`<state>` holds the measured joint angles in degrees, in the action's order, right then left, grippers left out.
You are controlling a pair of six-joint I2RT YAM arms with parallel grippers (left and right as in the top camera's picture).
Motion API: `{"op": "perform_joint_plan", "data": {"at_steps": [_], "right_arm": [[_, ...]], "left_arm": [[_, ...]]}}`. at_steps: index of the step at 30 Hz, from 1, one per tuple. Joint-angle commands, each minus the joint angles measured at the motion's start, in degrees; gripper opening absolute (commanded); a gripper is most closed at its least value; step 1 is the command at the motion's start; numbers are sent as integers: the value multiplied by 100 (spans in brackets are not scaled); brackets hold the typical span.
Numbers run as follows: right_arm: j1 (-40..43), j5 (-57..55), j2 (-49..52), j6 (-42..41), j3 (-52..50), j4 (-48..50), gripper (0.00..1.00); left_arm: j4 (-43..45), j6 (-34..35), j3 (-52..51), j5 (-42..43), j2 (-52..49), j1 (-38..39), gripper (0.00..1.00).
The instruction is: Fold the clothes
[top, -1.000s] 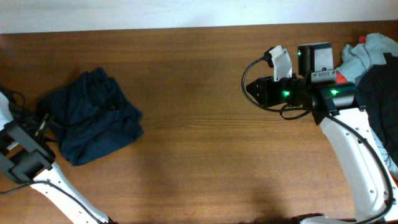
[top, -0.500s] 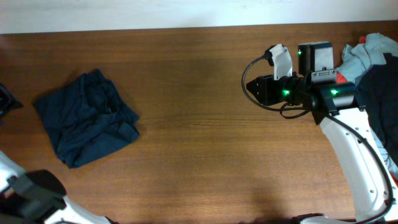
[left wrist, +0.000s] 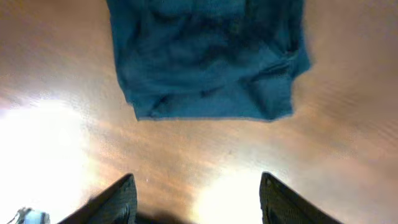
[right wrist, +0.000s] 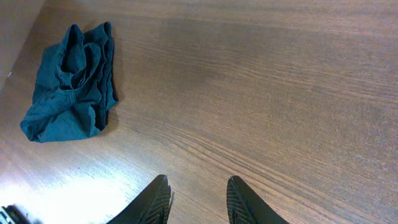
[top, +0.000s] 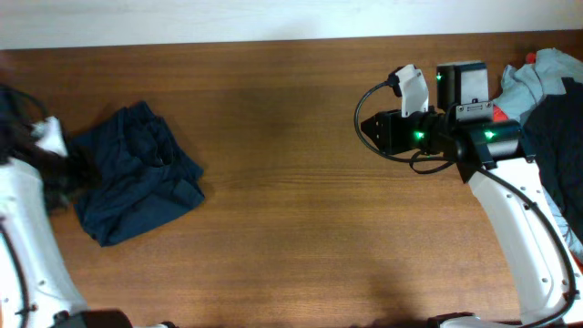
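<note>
**Q:** First entry, farthest left?
**A:** Left hand [left wrist: 199, 202]. It is at the left edge of the navy shorts [top: 137, 173]. It is blurred from overhead, so I cannot tell whether it touches them. In the wrist view its fingers [left wrist: 121, 199] are spread wide with nothing between them, so it is released, over bare desk [top: 291, 228] just short of the shorts' hem.

**Q:** Second entry?
**A:** The navy shorts themselves. They are one wrinkled bundle, roughly folded, lying flat on the desk with their corners uneven.

**Q:** Third?
**A:** Right hand [right wrist: 196, 202]. It is well to the right of the shorts and pointed toward them. Its fingers are parted and empty, so it too is released, above bare wood.

**Q:** Last?
**A:** A heap farthest right of the shorts, at the desk's edge beside the right arm. It holds a light grey garment [top: 551, 68], a red-orange scrap [top: 532, 58] peeking out just left of the grey, and a dark garment [top: 560, 128] below the grey. All are crumpled and unfolded.
</note>
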<state>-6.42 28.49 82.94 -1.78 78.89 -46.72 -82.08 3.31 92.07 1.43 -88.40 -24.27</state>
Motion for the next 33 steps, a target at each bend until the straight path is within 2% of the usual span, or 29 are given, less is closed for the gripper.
{"op": "perform_joint_plan", "data": {"at_steps": [1, 4, 6, 7, 8, 9, 10, 11, 13, 14, 15, 17, 19, 22, 24, 26, 27, 29, 33], "right_arm": [[-26, -26, -83, -61, 20, 15, 35], [-26, -28, -83, -61, 20, 0, 35], [-26, -26, -83, -61, 20, 0, 36], [-26, -26, -83, -61, 20, -11, 36], [-26, -28, -83, -61, 20, -22, 36], [-26, -28, -83, -61, 20, -24, 36], [-26, -28, -83, -61, 20, -26, 36], [-26, -26, -83, -63, 20, -26, 36], [-26, -26, -83, -61, 20, -42, 36], [-26, -26, -83, -63, 20, -46, 36], [-26, -26, -83, -63, 20, -52, 36], [-26, -28, -83, -85, 20, -52, 36], [-26, -26, -83, -201, 20, -50, 36], [-26, -26, -83, -212, 20, -59, 36], [-26, -26, -83, -212, 20, -68, 36], [-26, -28, -83, -212, 20, -66, 36], [-26, -28, -83, -212, 20, -66, 36], [-26, -28, -83, -212, 20, -66, 36], [-26, -26, -83, -214, 20, -70, 36]], "left_arm": [[1113, 295, -1705, -426, 232, 92, 64], [2402, 284, -2573, -520, 162, 81, 64], [3300, 15, -2940, -575, 125, 81, 63], [3851, -299, -3097, -533, 111, 83, 55], [4164, -417, -3143, -509, 109, 83, 44], [4371, -531, -3165, -509, 109, 83, 38], [4533, -651, -3195, -490, 109, 90, 37], [4843, -1062, -3305, -234, 79, 87, 34], [5045, -1325, -3412, 9, -48, 87, 27], [5123, -1405, -3451, 85, -153, 87, 21], [5211, -1471, -3480, 98, -308, 87, 8], [5331, -1604, -3482, 96, -629, 87, 1], [5473, -1740, -3482, 98, -975, 87, 0], [5532, -1969, -3482, 686, -1519, 92, 0], [5532, -1515, -3482, 776, -1902, 85, 0], [5534, -616, -3482, 595, -2155, 46, 0], [5576, 413, -3482, 549, -2387, -28, 0], [5617, 1569, -3482, 588, -2643, -98, 0], [6170, 3399, -3482, 1300, -3101, -179, 0]]}}
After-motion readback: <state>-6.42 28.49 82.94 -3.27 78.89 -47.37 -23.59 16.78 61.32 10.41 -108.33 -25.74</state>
